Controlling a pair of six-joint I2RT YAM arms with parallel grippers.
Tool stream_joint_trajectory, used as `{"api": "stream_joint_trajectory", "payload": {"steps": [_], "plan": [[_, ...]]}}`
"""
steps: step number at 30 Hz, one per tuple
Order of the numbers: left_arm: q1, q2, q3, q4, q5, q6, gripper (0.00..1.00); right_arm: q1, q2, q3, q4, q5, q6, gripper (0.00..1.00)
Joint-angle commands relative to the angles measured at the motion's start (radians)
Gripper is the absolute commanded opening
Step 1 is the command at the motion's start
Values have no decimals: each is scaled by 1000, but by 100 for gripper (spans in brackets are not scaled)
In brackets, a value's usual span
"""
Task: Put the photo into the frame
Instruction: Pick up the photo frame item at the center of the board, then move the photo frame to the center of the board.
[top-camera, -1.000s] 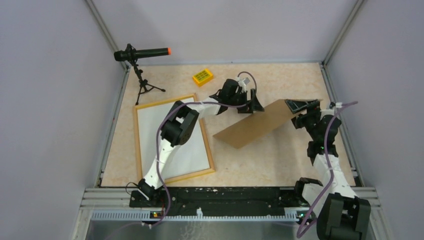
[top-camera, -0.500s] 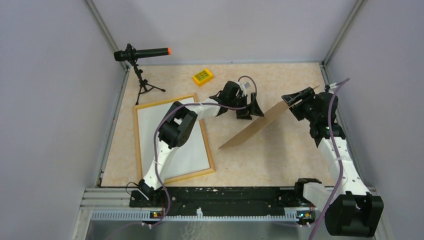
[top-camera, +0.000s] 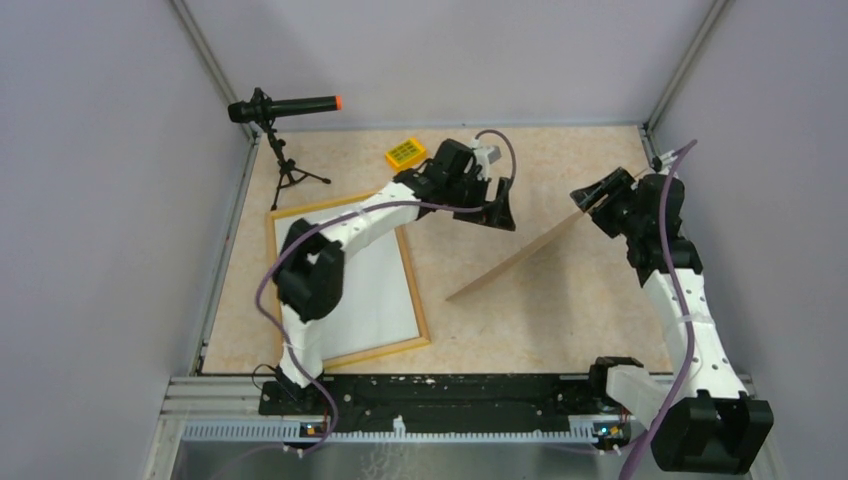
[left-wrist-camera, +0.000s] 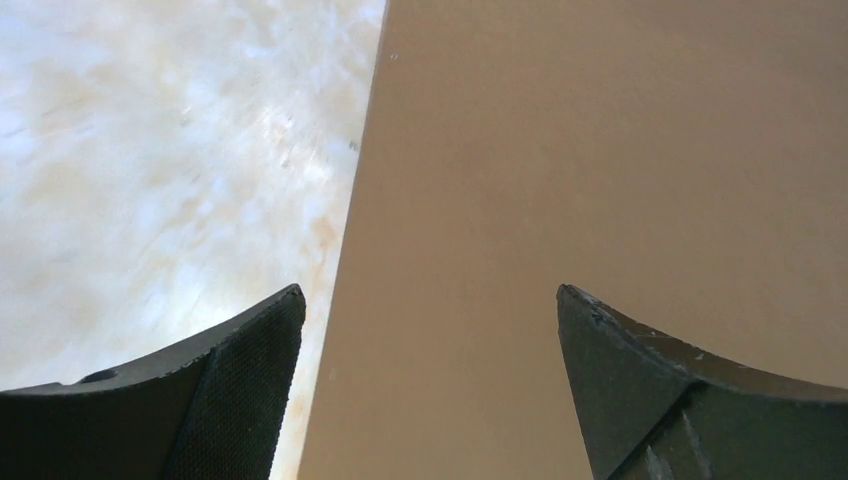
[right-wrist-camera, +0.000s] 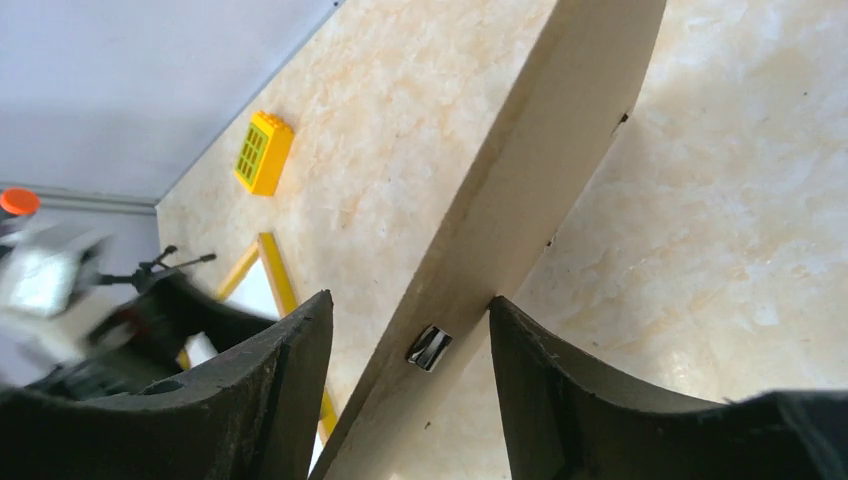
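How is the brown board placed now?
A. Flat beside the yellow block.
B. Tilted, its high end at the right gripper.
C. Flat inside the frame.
B: the brown board slants up from the table to the right gripper, outside the frame.

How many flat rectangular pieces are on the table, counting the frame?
3. The light wooden picture frame lies at the left; the white rectangular paper sheet lies inside it; the brown cardboard board stands tilted on one edge at the right, gripped by the right gripper.
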Motion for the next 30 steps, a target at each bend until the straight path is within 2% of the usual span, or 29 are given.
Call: {"api": "stream_joint_trajectory", "payload": {"steps": [1, 6, 8, 11, 22, 25, 30], "plan": [[37, -316, -192, -115, -169, 132, 98, 4, -3, 87, -31, -14, -181, 0], [72, -568, -517, -121, -329, 89, 98, 3, 21, 130, -51, -46, -200, 0], [76, -636, -629, -89, -326, 56, 98, 2, 15, 123, -36, -57, -193, 0], [76, -655, -727, -19, -307, -5, 98, 2, 14, 109, -13, -65, -175, 0], [75, -541, -783, 127, -413, -138, 98, 2, -17, 83, -13, -78, -170, 0], [77, -498, -752, 84, -466, -176, 98, 3, -24, 83, -15, -77, -171, 0], [78, -463, -740, 103, -559, -201, 98, 2, -26, 76, -1, -89, -161, 0]]}}
